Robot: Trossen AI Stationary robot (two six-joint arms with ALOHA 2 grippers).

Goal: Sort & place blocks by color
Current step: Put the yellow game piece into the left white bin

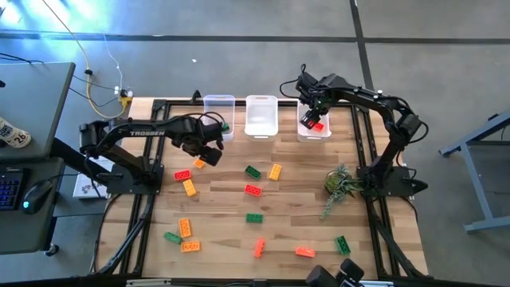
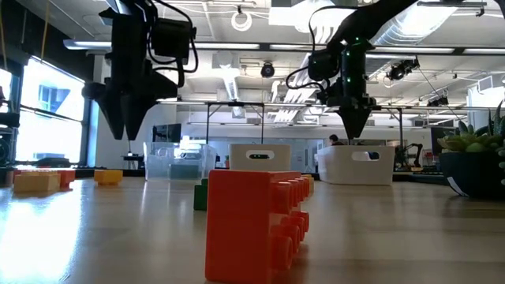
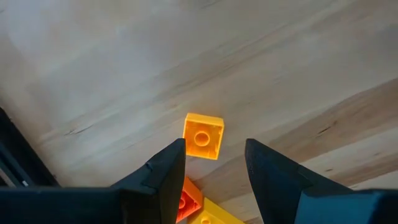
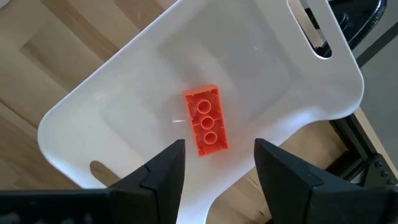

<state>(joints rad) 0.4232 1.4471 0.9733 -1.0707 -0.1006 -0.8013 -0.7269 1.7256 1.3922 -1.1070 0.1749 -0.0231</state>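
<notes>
Green, yellow-orange and red blocks lie scattered flat on the wooden table (image 1: 303, 199). My left gripper (image 3: 214, 163) hangs open, fingers pointing down, above a small yellow-orange block (image 3: 203, 135), which also shows in the high view (image 1: 199, 163). It touches nothing. A red block (image 3: 186, 202) and a yellow block (image 3: 211, 218) lie just on its near side. My right gripper (image 4: 217, 167) is open above the right white bin (image 4: 124, 93), at the table's far edge. A red block (image 4: 206, 120) lies flat on that bin's floor.
Three bins stand in a row at the far edge: a clear one (image 1: 218, 112) holding a green block (image 1: 225, 126), a middle one (image 1: 260, 115) and the right one (image 1: 303, 131). A small green plant (image 1: 341, 183) stands at the right. A red block (image 2: 256, 225) lies by the near edge.
</notes>
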